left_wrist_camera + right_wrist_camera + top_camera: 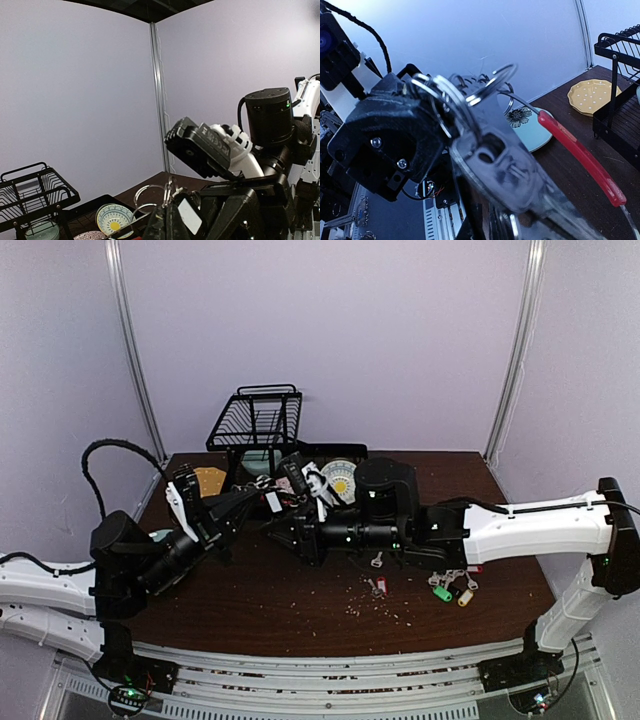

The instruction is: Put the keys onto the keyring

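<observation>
My left gripper point(247, 496) is raised over the table's left middle and shut on the keyring point(258, 483). In the left wrist view its fingers point(172, 222) pinch the bunch of silver split rings point(172, 192). In the right wrist view the keyring's red arc point(580, 157) curves off to the right and the split rings point(460, 95) fan out from the black left gripper point(390, 135). My right gripper point(287, 516) meets it from the right, shut on a silver key point(507, 170) with a pale tag point(272, 502), pressed against the rings. Loose keys point(378, 586) lie on the table.
A cluster of tagged keys point(452, 587) lies under the right forearm. A black wire rack point(257, 418) stands at the back, with a yellow-centred plate point(338, 477) and an orange plate point(208, 480) near it. A blue flowered plate point(530, 127) lies below the grippers. Crumbs dot the table's near middle.
</observation>
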You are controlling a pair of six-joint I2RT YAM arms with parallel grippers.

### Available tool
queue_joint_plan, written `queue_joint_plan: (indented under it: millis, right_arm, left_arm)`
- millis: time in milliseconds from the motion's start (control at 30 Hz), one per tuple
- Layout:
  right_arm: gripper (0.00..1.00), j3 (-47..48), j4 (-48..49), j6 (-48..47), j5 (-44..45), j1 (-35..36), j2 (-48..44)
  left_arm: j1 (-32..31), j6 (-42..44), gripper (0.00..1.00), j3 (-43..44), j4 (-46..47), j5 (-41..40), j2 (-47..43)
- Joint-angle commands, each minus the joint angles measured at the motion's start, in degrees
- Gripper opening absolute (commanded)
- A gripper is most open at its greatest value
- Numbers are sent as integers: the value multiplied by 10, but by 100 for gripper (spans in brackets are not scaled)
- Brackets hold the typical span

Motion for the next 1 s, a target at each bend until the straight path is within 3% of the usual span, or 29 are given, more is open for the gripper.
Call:
queue_joint_plan:
  millis: [0, 267, 400, 700, 967]
  right_arm:
    - [10, 12, -21, -29, -20, -2, -24]
    - [27, 1, -119, -128, -114, -2, -119]
    - [36, 9, -172, -156, -104, -3, -145]
    - [38, 19, -179, -198, -53, -12, -154]
    - [39, 40, -181, -258, -114, -60, -167]
  left_arm:
    - [-4, -2, 0, 16, 32, 8, -6]
    - [-3, 21, 0, 16, 2, 4, -16]
    - [-3, 17, 0, 15, -3, 10, -18]
    - [-3, 23, 0, 31, -41, 29, -9]
    - [-3, -41, 0, 64, -114, 42, -18]
